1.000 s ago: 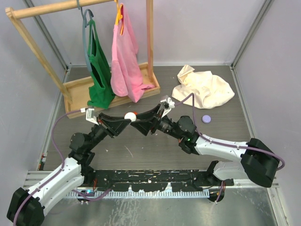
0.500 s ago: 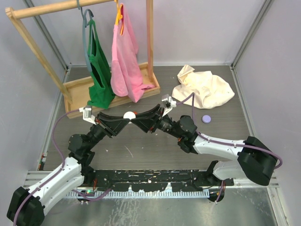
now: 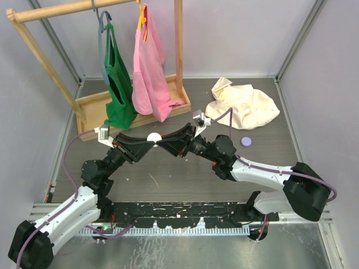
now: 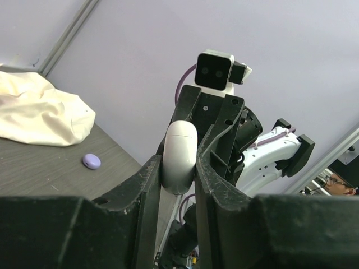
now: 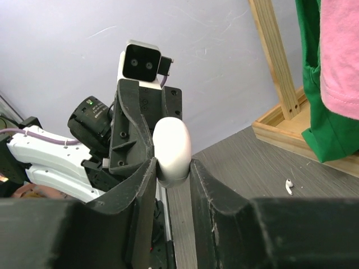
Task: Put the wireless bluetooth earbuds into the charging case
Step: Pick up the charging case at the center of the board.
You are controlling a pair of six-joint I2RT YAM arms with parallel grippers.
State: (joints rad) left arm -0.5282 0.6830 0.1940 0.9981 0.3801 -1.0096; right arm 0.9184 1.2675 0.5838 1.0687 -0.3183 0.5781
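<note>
A white oval charging case (image 3: 152, 137) is held in the air over the middle of the table, pinched from both sides. My left gripper (image 3: 148, 141) is shut on it from the left. My right gripper (image 3: 159, 142) is shut on it from the right. In the left wrist view the case (image 4: 179, 157) sits between my fingers (image 4: 147, 179). In the right wrist view the case (image 5: 171, 147) is closed, between my fingers (image 5: 205, 179). A tiny white earbud (image 5: 288, 186) lies on the table near the wooden base. A small red spot shows at the case's right side from above.
A lilac round disc (image 3: 245, 142) lies on the table at the right, also in the left wrist view (image 4: 91, 161). A cream cloth (image 3: 242, 105) is heaped at the back right. A wooden rack (image 3: 132, 103) with green and pink garments stands at the back left.
Both grippers have shifted slightly up with the white case held between them. Nothing was let go.
</note>
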